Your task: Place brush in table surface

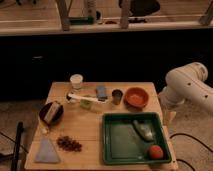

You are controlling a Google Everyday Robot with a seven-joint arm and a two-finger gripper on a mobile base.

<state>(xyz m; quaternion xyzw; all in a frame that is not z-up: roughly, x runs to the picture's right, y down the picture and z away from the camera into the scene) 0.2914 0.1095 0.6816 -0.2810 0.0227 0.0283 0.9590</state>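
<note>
Light wooden table surface (85,127) carries a green tray (120,142) nearest. Just beyond the tray's right corner hangs the gripper (168,111); whether it grasps anything, I cannot tell. Farther beyond the tray's left, the brush (77,96) lies among cups (76,81); a careless reach might topple them.

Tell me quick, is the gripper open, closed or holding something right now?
Gripper: cannot be told. Its state can't be made out at the end of the white arm, right of the table. The brush lies on the table, away from the arm.
</note>
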